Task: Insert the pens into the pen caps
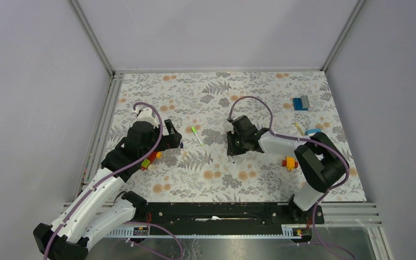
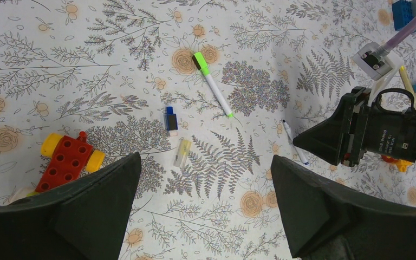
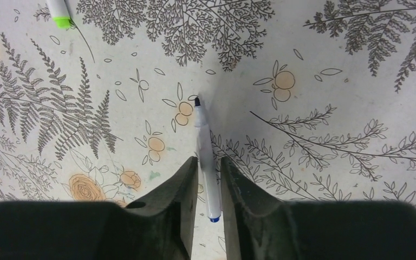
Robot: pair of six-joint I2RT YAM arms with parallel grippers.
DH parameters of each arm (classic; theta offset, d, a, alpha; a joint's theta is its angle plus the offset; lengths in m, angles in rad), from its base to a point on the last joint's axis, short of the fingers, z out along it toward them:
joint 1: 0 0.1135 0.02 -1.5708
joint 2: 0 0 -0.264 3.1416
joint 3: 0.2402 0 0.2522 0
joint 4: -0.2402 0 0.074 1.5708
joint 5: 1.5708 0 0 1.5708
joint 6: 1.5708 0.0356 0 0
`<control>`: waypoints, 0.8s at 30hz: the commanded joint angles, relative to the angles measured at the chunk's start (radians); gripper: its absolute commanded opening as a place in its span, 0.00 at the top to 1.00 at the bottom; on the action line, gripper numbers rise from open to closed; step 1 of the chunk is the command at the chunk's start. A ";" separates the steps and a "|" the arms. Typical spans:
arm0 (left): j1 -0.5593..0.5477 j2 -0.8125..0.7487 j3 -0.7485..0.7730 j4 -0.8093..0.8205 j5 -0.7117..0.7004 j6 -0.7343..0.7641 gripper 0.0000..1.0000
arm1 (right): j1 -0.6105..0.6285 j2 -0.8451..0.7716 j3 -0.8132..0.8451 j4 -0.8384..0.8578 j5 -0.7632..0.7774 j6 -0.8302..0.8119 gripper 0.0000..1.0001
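Has the blue-tipped pen (image 3: 203, 135), flat on the tabletop (image 3: 330, 108), loose in the narrow right end effector (image 3: 208, 162); holds the left end effector (image 2: 205, 162) wide near the dark blue cap (image 2: 170, 119). Risks tilting the pen on lifting, not yet gripped. Shows that pen in every view, the cap plainly from the left

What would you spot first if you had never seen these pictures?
The flowery, ferny tablecloth covers the whole table. At its middle, a blue-tipped pen lies in the narrow gap between the right gripper's black fingers. The left gripper is spread wide near a dark blue cap, with a white pen with a bright green end beyond it.
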 commanded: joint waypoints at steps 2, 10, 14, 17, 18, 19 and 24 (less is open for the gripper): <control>-0.002 -0.011 0.002 0.038 0.005 0.004 0.01 | 0.019 0.016 0.022 -0.072 0.040 -0.021 0.67; -0.002 -0.013 0.002 0.038 0.003 0.004 0.01 | 0.043 -0.012 0.017 -0.127 0.060 -0.041 0.63; -0.002 -0.015 0.001 0.038 0.002 0.005 0.01 | 0.052 -0.021 0.006 -0.146 0.076 -0.049 0.63; -0.002 -0.016 0.001 0.038 0.001 0.004 0.01 | 0.060 -0.024 0.000 -0.154 0.082 -0.052 0.63; -0.002 -0.015 0.001 0.038 0.001 0.004 0.01 | 0.066 -0.024 -0.001 -0.156 0.084 -0.052 0.64; -0.002 -0.015 0.001 0.038 0.002 0.005 0.01 | 0.069 -0.022 -0.001 -0.159 0.088 -0.052 0.64; -0.002 -0.016 0.001 0.038 0.003 0.003 0.01 | 0.092 -0.014 0.001 -0.172 0.109 -0.051 0.67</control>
